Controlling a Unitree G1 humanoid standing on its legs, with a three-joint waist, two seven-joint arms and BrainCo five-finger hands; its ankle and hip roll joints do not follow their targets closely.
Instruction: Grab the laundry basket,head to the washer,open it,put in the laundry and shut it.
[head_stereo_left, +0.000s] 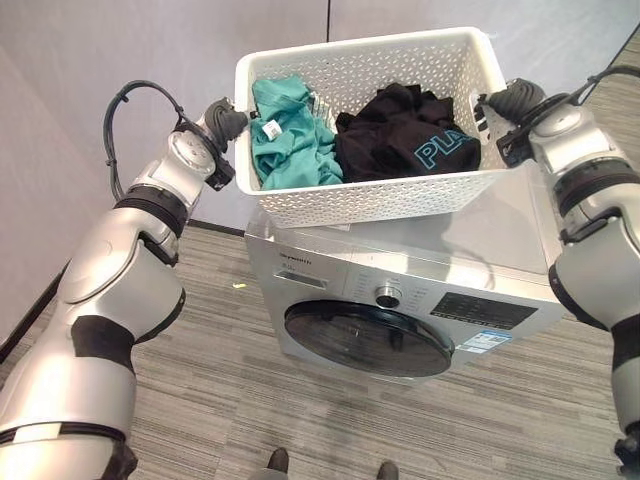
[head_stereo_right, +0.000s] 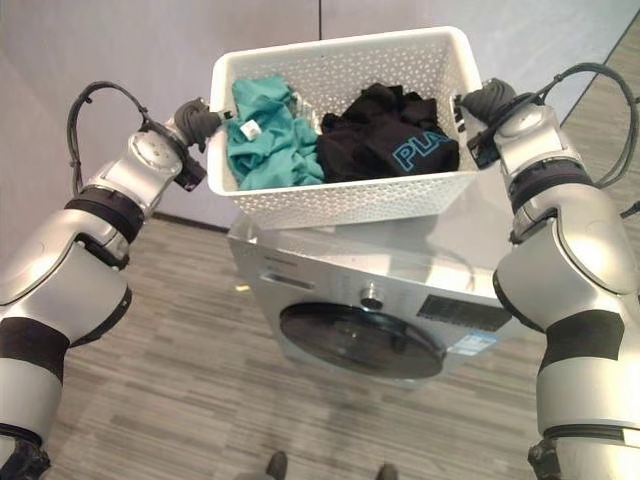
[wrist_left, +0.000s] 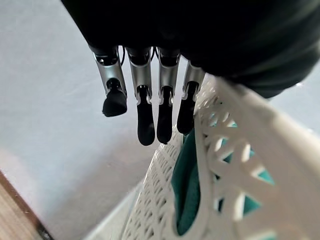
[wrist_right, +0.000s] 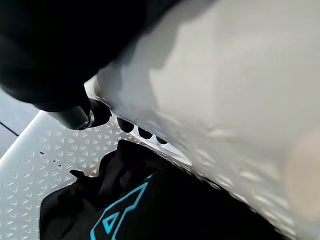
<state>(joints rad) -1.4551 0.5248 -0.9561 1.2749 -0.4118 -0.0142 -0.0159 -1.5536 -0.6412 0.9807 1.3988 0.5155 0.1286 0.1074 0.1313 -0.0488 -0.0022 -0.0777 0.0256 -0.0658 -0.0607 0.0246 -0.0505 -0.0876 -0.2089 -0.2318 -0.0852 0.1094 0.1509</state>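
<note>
Perforated white plastic basket, crumpled teal shirt, glossy washer

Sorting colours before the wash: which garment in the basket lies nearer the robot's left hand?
The teal garment, on the left hand's side of the basket; the black garment lies toward the right hand.

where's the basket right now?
The white laundry basket is on top of the washer, centre of the head views, between the left hand and right hand at its ends.
</note>
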